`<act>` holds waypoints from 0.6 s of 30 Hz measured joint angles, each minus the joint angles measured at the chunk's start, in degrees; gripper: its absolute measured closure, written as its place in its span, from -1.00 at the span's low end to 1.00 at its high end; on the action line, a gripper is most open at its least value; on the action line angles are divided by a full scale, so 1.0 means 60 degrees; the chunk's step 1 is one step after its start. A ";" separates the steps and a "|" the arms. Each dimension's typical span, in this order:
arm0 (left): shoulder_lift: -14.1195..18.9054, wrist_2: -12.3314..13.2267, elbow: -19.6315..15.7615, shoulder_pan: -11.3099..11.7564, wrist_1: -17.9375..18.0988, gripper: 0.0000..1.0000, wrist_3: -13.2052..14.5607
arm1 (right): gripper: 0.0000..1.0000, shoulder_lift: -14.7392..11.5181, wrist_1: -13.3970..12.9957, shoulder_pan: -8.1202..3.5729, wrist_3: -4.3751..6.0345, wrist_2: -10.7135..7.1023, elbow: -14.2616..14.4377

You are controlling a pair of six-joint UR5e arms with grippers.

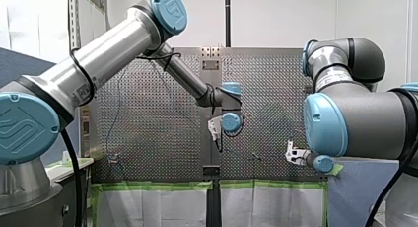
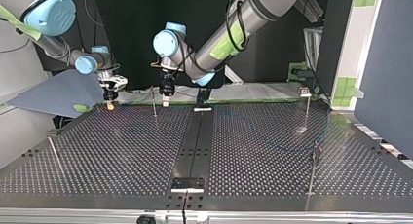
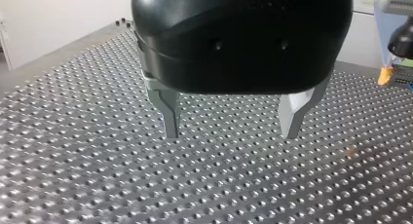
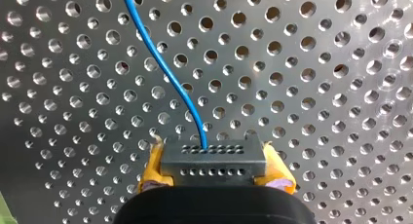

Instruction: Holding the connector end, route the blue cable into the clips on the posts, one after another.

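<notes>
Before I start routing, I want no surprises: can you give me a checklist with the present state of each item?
1. Connector clamped between the yellow pads of my right gripper: ok.
2. Blue cable leaves the connector in a smooth curve, no kink in the right wrist view: ok.
3. My left gripper open, nothing between its fingers: ok.
4. Grippers apart from each other in the top view: ok.
5. Cable seated in the clip of the post beside the grippers: cannot tell, too small.

White wall (image 1: 281,15) in front view; grey-blue partition (image 2: 384,63) at top view's right; green-taped white sheets (image 1: 148,207).
</notes>
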 joint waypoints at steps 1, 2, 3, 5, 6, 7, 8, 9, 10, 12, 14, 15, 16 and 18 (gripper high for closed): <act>0.0091 -0.0002 -0.0089 0.0002 0.0011 -1.00 0.0002 | 1.00 0.0000 -0.0004 0.0004 0.0001 -0.0001 0.0000; 0.0158 -0.0003 -0.0159 0.0002 0.0014 -1.00 0.0006 | 1.00 0.0000 -0.0011 0.0010 0.0003 -0.0003 0.0001; 0.0228 -0.0002 -0.0230 0.0003 0.0011 -1.00 0.0007 | 1.00 0.0000 -0.0017 0.0014 0.0003 -0.0003 0.0001; 0.0390 0.0001 -0.0389 0.0004 -0.0016 -1.00 0.0000 | 1.00 -0.0001 -0.0025 0.0020 0.0001 -0.0004 0.0000; 0.0463 0.0003 -0.0464 0.0004 -0.0035 -1.00 -0.0014 | 1.00 -0.0001 -0.0027 0.0021 -0.0004 -0.0005 0.0001; 0.0556 0.0004 -0.0556 0.0003 -0.0067 -1.00 -0.0043 | 1.00 0.0000 -0.0029 0.0024 -0.0008 -0.0005 0.0000; 0.0623 0.0005 -0.0622 0.0003 -0.0099 -1.00 -0.0074 | 1.00 0.0000 -0.0030 0.0028 -0.0008 -0.0005 0.0000; 0.0690 0.0005 -0.0689 0.0004 -0.0141 -1.00 -0.0113 | 1.00 0.0000 -0.0030 0.0030 -0.0007 -0.0005 -0.0002; 0.0780 0.0006 -0.0782 0.0005 -0.0209 -1.00 -0.0176 | 1.00 0.0000 -0.0031 0.0030 -0.0005 -0.0005 -0.0003; 0.0915 0.0004 -0.0914 0.0005 -0.0319 -1.00 -0.0276 | 1.00 0.0000 -0.0042 0.0026 -0.0001 -0.0006 -0.0005; 0.1062 -0.0001 -0.1063 0.0004 -0.0460 -1.00 -0.0344 | 1.00 0.0000 -0.0059 0.0024 0.0003 -0.0005 -0.0017; 0.1124 -0.0003 -0.1126 0.0004 -0.0521 -1.00 -0.0356 | 1.00 0.0000 -0.0064 0.0025 0.0003 -0.0006 -0.0020; 0.1211 -0.0004 -0.1211 0.0003 -0.0602 -1.00 -0.0357 | 1.00 0.0000 -0.0067 0.0026 0.0004 -0.0005 -0.0023; 0.1347 -0.0006 -0.1347 0.0003 -0.0739 -1.00 -0.0345 | 1.00 0.0000 -0.0066 0.0026 0.0005 -0.0005 -0.0025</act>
